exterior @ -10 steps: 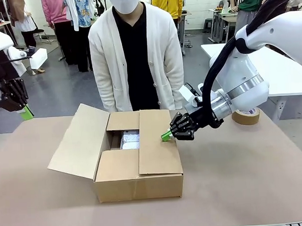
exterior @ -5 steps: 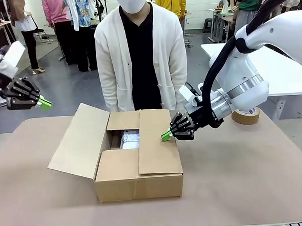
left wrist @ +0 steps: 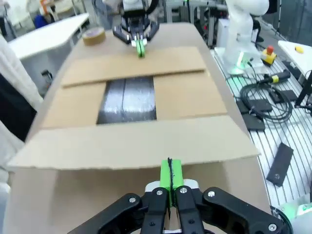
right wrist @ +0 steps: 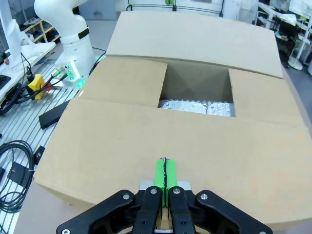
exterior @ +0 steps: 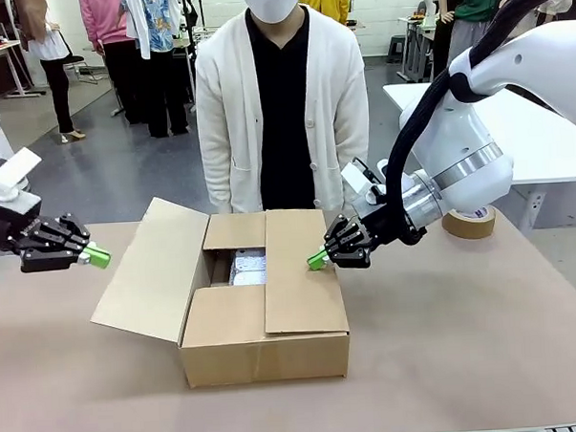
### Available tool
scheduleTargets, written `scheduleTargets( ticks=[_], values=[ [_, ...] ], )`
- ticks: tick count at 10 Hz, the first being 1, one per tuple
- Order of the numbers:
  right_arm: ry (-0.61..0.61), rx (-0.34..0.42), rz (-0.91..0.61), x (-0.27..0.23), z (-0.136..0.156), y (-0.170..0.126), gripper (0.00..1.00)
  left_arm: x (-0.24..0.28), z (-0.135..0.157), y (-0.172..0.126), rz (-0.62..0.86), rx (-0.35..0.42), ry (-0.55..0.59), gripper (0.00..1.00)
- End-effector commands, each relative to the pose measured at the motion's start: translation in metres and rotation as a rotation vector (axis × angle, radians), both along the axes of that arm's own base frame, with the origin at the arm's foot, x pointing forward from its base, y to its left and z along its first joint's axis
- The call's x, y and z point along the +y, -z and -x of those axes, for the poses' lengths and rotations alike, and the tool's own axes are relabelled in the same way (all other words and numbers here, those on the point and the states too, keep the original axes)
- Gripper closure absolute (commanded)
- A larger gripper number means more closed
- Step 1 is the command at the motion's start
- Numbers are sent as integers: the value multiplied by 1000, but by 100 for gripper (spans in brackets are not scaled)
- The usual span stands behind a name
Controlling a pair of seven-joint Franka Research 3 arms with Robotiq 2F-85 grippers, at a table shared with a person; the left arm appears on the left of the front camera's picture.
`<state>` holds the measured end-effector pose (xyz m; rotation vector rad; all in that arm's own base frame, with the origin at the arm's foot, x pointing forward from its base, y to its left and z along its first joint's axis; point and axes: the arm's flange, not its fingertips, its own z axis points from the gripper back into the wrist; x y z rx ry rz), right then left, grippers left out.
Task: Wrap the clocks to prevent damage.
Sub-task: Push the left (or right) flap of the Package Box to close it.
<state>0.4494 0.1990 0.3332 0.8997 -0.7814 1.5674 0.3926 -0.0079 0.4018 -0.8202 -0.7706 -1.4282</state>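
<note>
Step in hand, as judged: closing the brown cardboard box (exterior: 264,322) over its wrapped contents. Three flaps are down. The long left flap (exterior: 152,270) stands open, leaning out to the left.

Left gripper (exterior: 97,255): jaws fully shut, green pads pressed together, holding nothing. It hangs just left of the open flap, apart from it and pointing right toward it. In the left wrist view its tips (left wrist: 170,178) sit just short of the flap's edge.

Right gripper (exterior: 316,261): jaws fully shut and empty. Its tips are at the right edge of the folded-down right flap (exterior: 300,273). It looks to be resting on the card, but contact cannot be confirmed.

Task item: a silver bubble-wrapped bundle (exterior: 249,267), presumably the clocks, lies inside the box and shows through the gap between the flaps. It is to the right of the left gripper, beyond the open flap and lower. It is just left of the right gripper's tips and below flap level. Neither gripper touches it.

Recommendations:
- Bring the shut left tips against the outer face of the open flap, near its free edge and midway along it.
- Sweep up and rightward in an arc about the fold line. A flat push would likely slide the box.
- Keep the right gripper bearing on the right flap to steady the box.
- Keep the tips above flap level, clear of the bundle.
</note>
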Motion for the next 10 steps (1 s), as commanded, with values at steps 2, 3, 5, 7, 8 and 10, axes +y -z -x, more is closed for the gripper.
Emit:
scheduleTargets(
  ticks=[2,3,5,7,8,10],
  values=[
    [4,5,4,0,0,4,99,0,0,0,0,0,0,100],
    [4,5,4,0,0,4,99,0,0,0,0,0,0,100],
    [4,5,4,0,0,4,99,0,0,0,0,0,0,100],
    [4,5,4,0,0,4,99,0,0,0,0,0,0,100],
    [4,5,4,0,0,4,99,0,0,0,0,0,0,100],
    [4,5,4,0,0,4,99,5,-15,15,-38,33,2,100]
  ],
)
